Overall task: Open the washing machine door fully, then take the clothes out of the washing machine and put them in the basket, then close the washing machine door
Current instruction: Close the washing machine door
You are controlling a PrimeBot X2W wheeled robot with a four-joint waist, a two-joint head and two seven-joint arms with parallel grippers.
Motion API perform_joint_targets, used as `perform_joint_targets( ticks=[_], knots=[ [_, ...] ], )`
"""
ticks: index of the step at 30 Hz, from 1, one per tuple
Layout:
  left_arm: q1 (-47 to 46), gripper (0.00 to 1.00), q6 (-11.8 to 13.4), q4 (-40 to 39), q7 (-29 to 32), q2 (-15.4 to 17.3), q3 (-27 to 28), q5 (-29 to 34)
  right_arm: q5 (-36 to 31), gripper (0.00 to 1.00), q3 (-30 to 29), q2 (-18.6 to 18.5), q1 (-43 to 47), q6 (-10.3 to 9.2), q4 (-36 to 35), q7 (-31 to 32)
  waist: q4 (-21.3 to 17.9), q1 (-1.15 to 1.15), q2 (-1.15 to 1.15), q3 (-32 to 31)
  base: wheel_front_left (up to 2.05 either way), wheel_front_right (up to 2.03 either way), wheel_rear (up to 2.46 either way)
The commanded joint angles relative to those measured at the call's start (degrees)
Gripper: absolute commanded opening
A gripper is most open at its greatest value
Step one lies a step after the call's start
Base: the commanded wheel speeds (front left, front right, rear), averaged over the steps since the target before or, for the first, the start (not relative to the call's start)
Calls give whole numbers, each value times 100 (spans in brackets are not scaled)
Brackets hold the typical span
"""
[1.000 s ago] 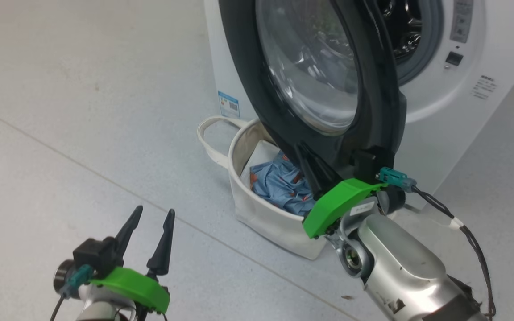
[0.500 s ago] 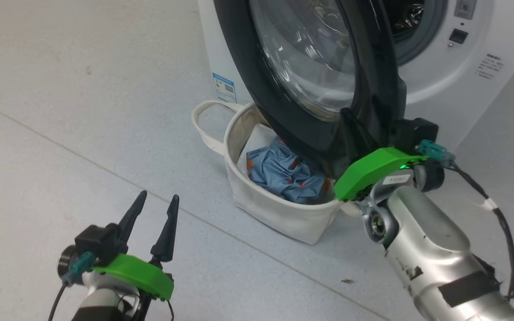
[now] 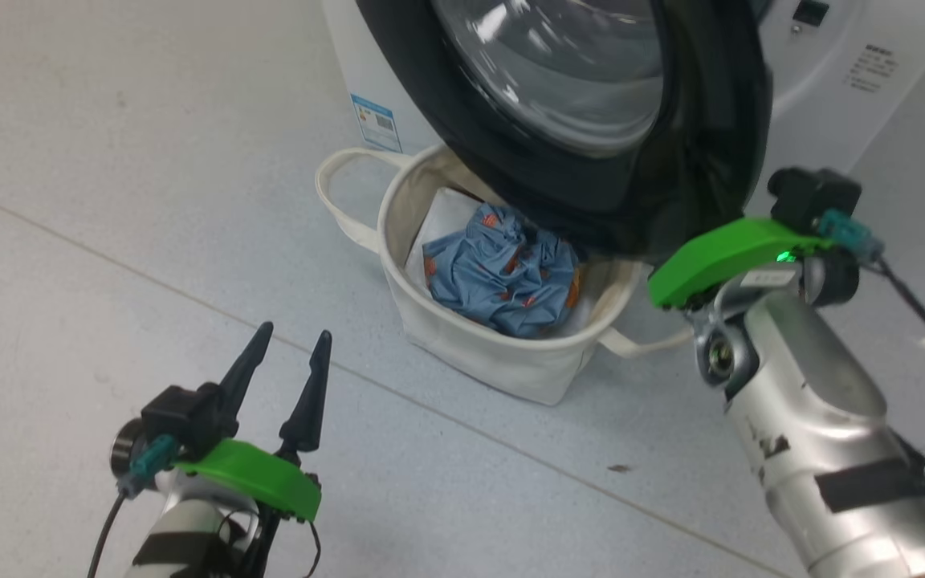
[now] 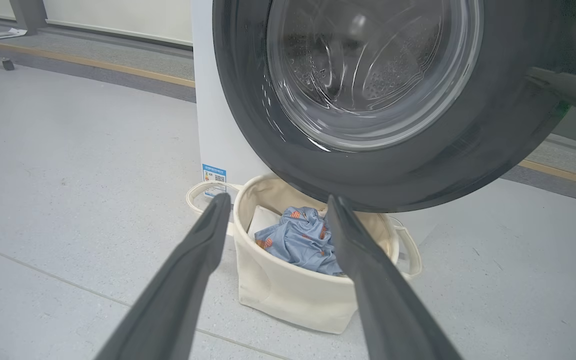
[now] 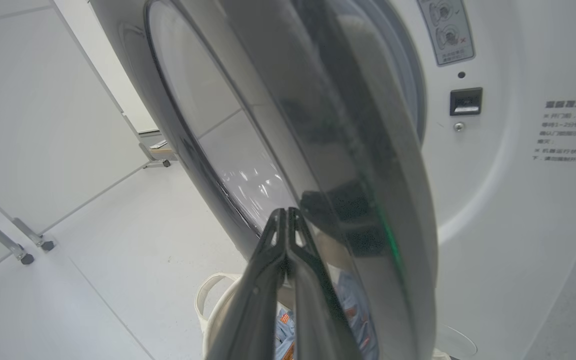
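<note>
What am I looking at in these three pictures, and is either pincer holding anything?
It is a wheeled robot with two arms, each ending in a two-fingered gripper. One picture looks down from its head; the others look along each gripper's fingers from the wrists. On the floor stands a cream basket with blue clothes in it, under the washing machine door, which hangs open from the white washing machine. The left gripper is open and empty. The right gripper is shut, close against the door's black rim, gripping nothing.
</note>
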Motion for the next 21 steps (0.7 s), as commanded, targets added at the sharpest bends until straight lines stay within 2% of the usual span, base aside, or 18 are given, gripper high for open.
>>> perform_joint_targets(
  ticks=[1, 11, 21],
  knots=[
    [-260, 100, -28, -209, -70, 68, 188, 34, -100, 0, -44, 91, -404, -1, -108, -69, -50, 0, 0, 138, 0, 0, 0],
    [-436, 100, -31, -193, -70, -4, 151, 15, -649, 0, -935, 92, -1339, -1, 590, -70, -100, 0, 0, 610, 0, 0, 0],
    [-635, 100, -32, -281, -70, -63, 49, -78, -1492, 0, -2008, 92, -2037, -1, 1070, -70, 64, 0, 0, 990, 0, 0, 0]
  ],
)
